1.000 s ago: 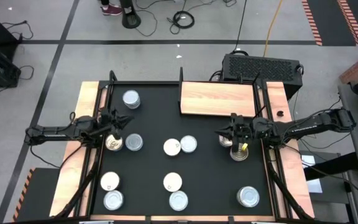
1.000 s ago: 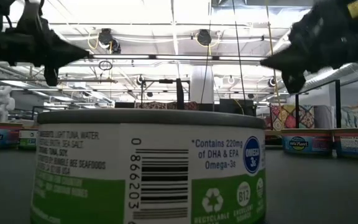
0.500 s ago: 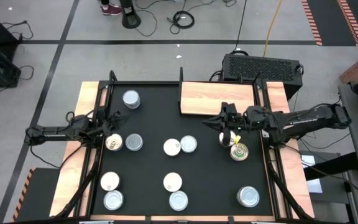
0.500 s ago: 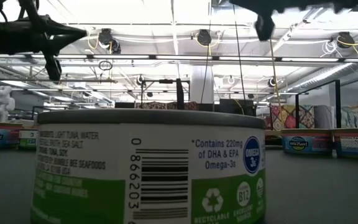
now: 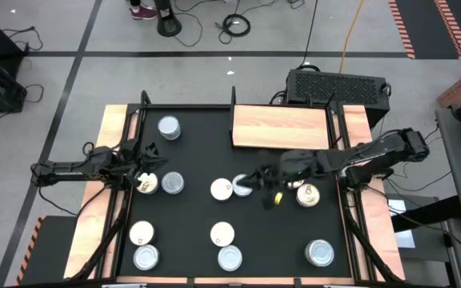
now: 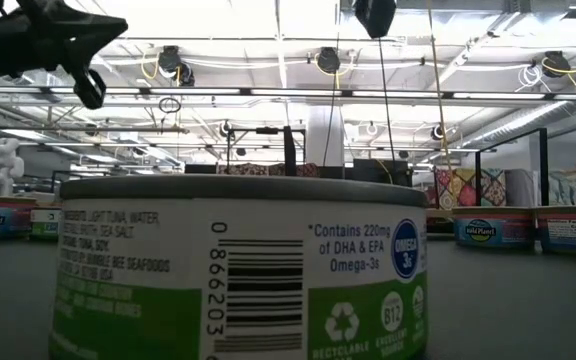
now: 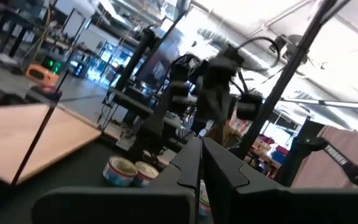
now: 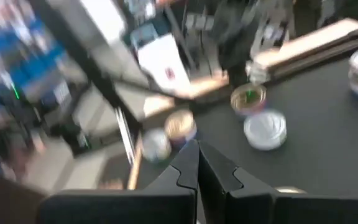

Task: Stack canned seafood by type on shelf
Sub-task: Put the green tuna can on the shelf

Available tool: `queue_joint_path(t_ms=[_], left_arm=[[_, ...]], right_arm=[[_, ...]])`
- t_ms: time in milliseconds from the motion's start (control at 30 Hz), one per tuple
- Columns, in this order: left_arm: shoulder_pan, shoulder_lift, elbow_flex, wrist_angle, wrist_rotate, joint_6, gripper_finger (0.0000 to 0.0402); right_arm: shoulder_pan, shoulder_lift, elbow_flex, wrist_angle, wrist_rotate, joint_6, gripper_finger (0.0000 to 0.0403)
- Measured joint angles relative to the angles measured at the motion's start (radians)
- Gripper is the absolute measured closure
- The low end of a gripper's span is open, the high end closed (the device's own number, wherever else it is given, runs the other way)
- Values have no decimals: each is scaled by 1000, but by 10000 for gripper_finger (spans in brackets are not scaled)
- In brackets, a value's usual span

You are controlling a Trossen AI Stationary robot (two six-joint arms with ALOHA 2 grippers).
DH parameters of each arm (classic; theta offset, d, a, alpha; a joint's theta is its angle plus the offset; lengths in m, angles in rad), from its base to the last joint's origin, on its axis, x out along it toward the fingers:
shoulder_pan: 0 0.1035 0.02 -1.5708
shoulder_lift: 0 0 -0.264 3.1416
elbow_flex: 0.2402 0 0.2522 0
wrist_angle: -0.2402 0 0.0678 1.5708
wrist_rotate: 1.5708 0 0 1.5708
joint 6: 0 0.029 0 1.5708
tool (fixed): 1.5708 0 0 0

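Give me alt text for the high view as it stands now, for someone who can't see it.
Seen from above, the right pincer, shut and empty, reaches to two cans at the black table's middle, while the left pincer, also shut, hovers near two cans at the left. The wooden shelf at the back holds nothing; other cans are scattered in front.

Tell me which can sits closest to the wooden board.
The can at the right, partly under the right arm beside a gold-topped can; it lies just in front of the wooden board, while every other can sits farther away.

Two dark slender jointed arms, black cables, apparently a yellow mark
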Motion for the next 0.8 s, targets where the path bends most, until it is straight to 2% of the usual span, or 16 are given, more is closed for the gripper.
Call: queue_joint_path(t_ms=[167, 233, 333, 467, 567, 667, 800], left_arm=[[0, 55, 61, -4, -2, 35, 385], [0, 95, 109, -50, -12, 83, 385], [0, 181, 199, -211, -65, 184, 383], [0, 328, 340, -469, -228, 300, 375], [0, 431, 425, -606, -355, 316, 366], [1, 514, 465, -676, -416, 374, 359], [0, 586, 467, -695, -420, 403, 356]], right_arm=[[50, 99, 191, -452, 74, -93, 402], [59, 136, 234, -562, 84, -143, 396], [63, 181, 244, -623, 85, -222, 376], [63, 247, 244, -648, 96, -315, 331], [68, 295, 244, -645, 175, -388, 293], [77, 346, 244, -647, 231, -467, 261], [89, 416, 244, -656, 282, -518, 236]])
